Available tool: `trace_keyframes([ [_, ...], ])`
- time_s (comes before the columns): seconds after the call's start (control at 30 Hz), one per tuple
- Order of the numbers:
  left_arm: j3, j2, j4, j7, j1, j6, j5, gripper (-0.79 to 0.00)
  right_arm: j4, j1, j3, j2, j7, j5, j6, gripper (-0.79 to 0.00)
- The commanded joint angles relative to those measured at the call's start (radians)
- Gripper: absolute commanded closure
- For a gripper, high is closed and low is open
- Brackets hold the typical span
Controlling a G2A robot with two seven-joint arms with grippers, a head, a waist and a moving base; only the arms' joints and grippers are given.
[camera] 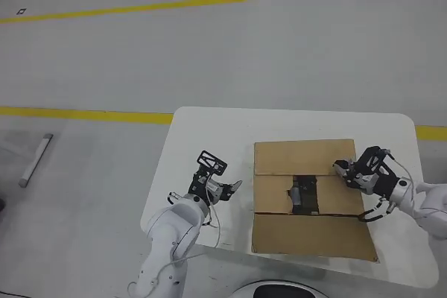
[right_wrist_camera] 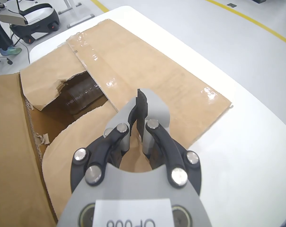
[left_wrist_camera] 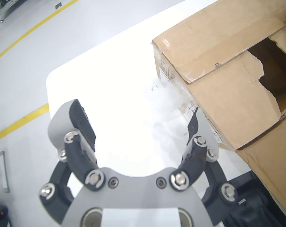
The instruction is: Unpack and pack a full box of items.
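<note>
A brown cardboard box (camera: 305,194) stands on the white table (camera: 208,134), right of the middle. Its top flaps lie nearly flat, with a torn gap (camera: 305,195) between them. Through that gap a dark bottle-like item (right_wrist_camera: 81,95) shows inside. My left gripper (camera: 222,186) hovers over bare table beside the box's left wall (left_wrist_camera: 204,109); it is open (left_wrist_camera: 136,109) and holds nothing. My right gripper (camera: 345,170) is over the box's right side. It is shut (right_wrist_camera: 139,105) just above a taped flap (right_wrist_camera: 145,72), and I see nothing between its fingers.
Bare table (left_wrist_camera: 109,72) stretches left of the box and behind it. A narrower strip of table (right_wrist_camera: 240,131) lies right of the box. On the floor are yellow lines (camera: 74,114) and a pale bar (camera: 33,160). A white wheeled base (right_wrist_camera: 34,22) stands beyond the table.
</note>
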Motion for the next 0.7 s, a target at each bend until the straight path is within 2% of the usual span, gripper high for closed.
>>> trace_keyframes([
  [0.0,0.000,0.000,0.000,0.000,0.000,0.000,0.000,-0.785,-0.003,-0.003,-0.002,0.001,-0.006,0.006,0.009,0.000],
  [0.4,0.003,0.000,0.002,0.009,0.004,-0.001,-0.005,-0.785,-0.023,-0.014,0.005,0.000,-0.045,0.107,0.123,0.000],
  [0.53,0.012,0.010,-0.008,0.027,0.012,-0.089,0.001,-0.785,-0.026,-0.015,-0.002,0.000,-0.045,0.116,0.138,0.000],
  [0.67,0.000,0.030,-0.035,0.019,0.041,-0.241,0.073,-0.785,-0.015,-0.017,-0.007,0.001,-0.045,0.108,0.153,0.000],
])
